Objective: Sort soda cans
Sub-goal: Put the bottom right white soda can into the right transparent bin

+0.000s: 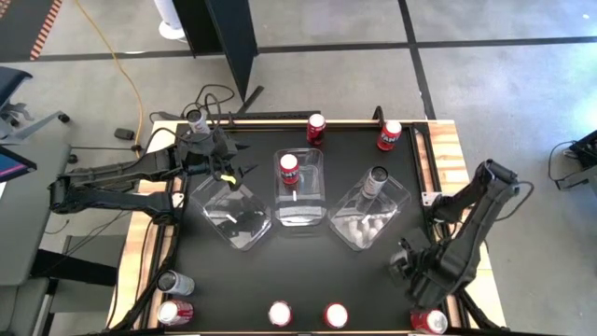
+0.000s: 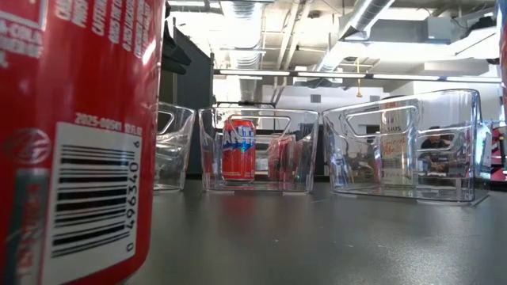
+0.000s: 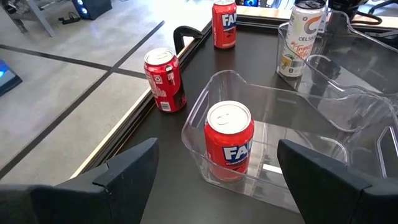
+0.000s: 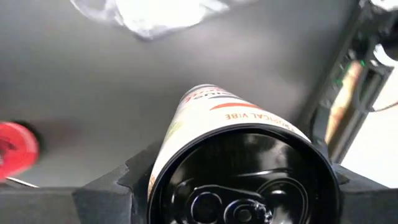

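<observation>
Three clear bins stand in a row mid-table. The left bin point(image 1: 233, 213) holds no can, the middle bin point(image 1: 300, 201) holds a red soda can point(image 3: 229, 140), and the right bin point(image 1: 368, 219) holds a silver-white can point(image 3: 301, 40). Red cans point(image 1: 316, 126) point(image 1: 389, 133) stand at the far edge, and a silver one point(image 1: 195, 119) at the far left. Several more stand along the near edge point(image 1: 280, 315). My left gripper point(image 3: 214, 186) hangs open above the left bin's far end. My right gripper point(image 1: 408, 264), near the right front corner, is shut on a white can point(image 4: 236, 143). My right gripper pinches the white can between its two fingers point(image 4: 118, 180), which press on opposite sides of the wall near the can's top end point(image 4: 168, 158). They come from above, pointing down. The can hangs below them, clear of the table, its bottom end point(image 4: 205, 93) downward and slightly tilted.
A red can point(image 2: 79, 134) stands right in front of the low camera and blocks its left side. Another red can point(image 1: 429, 322) stands just beside my right arm at the near right corner. Bare black tabletop point(image 1: 308, 275) lies between the bins and the near-edge cans.
</observation>
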`<state>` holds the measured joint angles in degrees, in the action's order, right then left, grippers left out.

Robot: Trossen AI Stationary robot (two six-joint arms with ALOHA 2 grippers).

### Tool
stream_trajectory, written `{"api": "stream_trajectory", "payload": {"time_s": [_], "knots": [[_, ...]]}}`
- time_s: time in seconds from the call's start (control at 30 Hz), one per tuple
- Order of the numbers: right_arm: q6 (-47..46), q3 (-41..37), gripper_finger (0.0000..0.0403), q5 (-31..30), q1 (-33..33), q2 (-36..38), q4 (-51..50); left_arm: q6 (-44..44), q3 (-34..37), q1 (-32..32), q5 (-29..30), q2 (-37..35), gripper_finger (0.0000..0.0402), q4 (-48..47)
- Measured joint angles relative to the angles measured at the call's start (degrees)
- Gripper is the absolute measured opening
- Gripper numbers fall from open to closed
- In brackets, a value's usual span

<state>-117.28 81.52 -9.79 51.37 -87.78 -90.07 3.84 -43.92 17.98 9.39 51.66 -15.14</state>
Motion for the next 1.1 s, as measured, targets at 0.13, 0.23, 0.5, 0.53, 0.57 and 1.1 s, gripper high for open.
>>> {"api": "stream_trajectory", "payload": {"time_s": [0.13, 0.23, 0.5, 0.53, 0.57, 1.1], "knots": [[3.9, 0.0, 0.0276, -3.3, -3.2, 3.0, -0.1, 0.6, 0.0, 0.0, 0.0, 0.0, 0.0320, 0.0], [7.3, 0.0, 0.0275, -4.3, -5.6, 5.3, 0.0, 0.7, 0.0, 0.0, 0.0, 0.0, 0.0320, 0.0], [15.2, 0.0, 0.0275, -5.5, -11.1, 11.7, 0.0, 1.4, 0.0, 0.0, -0.2, 0.0, 0.0320, 0.0], [16.0, 0.0, 0.0275, -5.6, -12.0, 12.5, -0.1, 1.4, 0.0, 0.0, -0.2, 0.0, 0.0320, 0.0], [16.8, 0.0, 0.0275, -5.8, -12.9, 13.2, -0.1, 1.4, 0.0, 0.0, -0.2, 0.0, 0.0320, 0.0], [39.5, 0.0, 0.0275, -6.7, -33.5, 15.8, 0.0, 1.4, 0.0, 0.0, -0.2, 0.0, 0.0320, 0.0]]}}
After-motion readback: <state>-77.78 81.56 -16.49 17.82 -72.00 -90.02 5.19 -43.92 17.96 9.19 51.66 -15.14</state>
